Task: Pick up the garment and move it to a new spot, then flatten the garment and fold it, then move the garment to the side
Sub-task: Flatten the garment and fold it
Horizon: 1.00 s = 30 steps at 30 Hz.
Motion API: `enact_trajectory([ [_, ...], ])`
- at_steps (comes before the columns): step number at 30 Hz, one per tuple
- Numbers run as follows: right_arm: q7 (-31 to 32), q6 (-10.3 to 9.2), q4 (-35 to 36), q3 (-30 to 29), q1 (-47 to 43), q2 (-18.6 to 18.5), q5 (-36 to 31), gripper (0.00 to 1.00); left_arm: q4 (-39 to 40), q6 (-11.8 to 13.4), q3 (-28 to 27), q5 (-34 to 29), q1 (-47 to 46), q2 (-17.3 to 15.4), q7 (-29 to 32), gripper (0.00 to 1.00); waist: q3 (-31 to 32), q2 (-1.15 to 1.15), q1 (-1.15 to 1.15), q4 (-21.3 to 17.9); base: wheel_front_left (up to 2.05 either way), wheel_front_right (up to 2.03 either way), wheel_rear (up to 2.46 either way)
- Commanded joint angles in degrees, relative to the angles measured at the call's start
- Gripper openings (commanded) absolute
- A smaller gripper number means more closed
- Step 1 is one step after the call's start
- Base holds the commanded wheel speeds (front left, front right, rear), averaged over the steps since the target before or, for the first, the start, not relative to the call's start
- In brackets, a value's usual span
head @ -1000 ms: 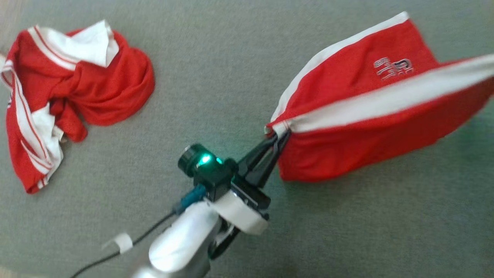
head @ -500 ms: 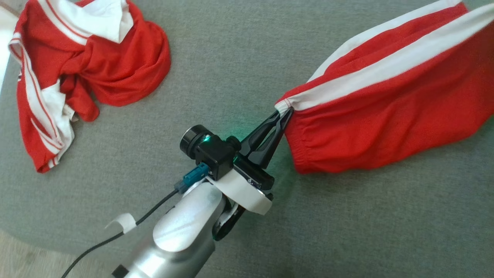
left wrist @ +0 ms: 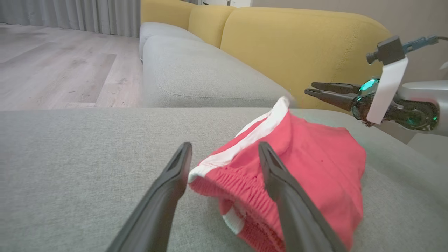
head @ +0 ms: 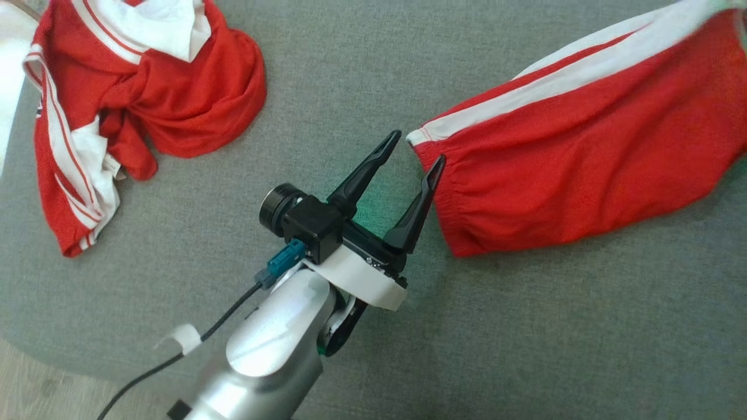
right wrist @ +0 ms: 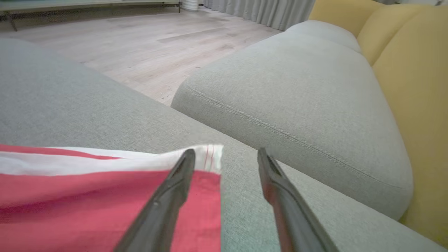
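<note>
**Shorts down on the cushion, next to be flattened**
On the grey cushion the shorts lie humped, well apart from the jersey. The left gripper sits at the waistband corner, jaws wide apart and empty; the right gripper is spread and empty at a hem corner. Best to pinch both corners low, then draw them apart until taut.

I have a grey fabric cushion under the work, carrying two things. The red shorts, white-striped, lie toward its right; a crumpled red-and-white shirt lies well apart at its left.
</note>
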<state>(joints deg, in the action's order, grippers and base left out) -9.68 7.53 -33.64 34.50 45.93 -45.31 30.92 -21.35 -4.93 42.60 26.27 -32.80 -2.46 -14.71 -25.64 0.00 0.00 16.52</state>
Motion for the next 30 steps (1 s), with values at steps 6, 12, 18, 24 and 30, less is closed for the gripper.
enact_trajectory([
  [6,-2.1,-0.04,-2.8,0.0,-6.1,-0.3,8.6,1.00,5.3,6.5,-3.6,-3.0,4.6,-0.4,-0.3,1.00,3.9,0.00,0.00,-0.2,0.00,0.00,0.00],
  [12,-1.1,-0.04,-3.6,-1.1,-10.1,-1.0,17.2,1.00,15.0,14.2,-6.6,-8.1,12.0,-0.4,-0.3,1.00,5.0,0.00,0.00,2.3,0.00,0.00,0.00],
  [18,0.4,-0.04,-6.1,-1.8,-9.5,-2.9,19.1,1.00,23.0,18.8,-6.5,-12.0,16.5,-0.4,-0.3,1.00,4.1,0.00,0.00,5.4,0.00,0.00,0.00],
  [24,5.3,-0.04,-12.5,-1.1,-8.9,-2.7,19.4,1.00,26.6,21.0,-4.8,-13.6,18.6,-0.4,-0.3,1.00,3.4,0.00,0.00,8.4,0.00,0.00,0.00],
  [30,12.7,-0.04,-12.9,1.0,-11.1,0.0,24.8,0.73,26.3,21.5,-5.0,-13.7,18.7,-0.4,-0.3,1.00,4.0,0.00,0.00,8.7,0.00,0.00,0.00],
])
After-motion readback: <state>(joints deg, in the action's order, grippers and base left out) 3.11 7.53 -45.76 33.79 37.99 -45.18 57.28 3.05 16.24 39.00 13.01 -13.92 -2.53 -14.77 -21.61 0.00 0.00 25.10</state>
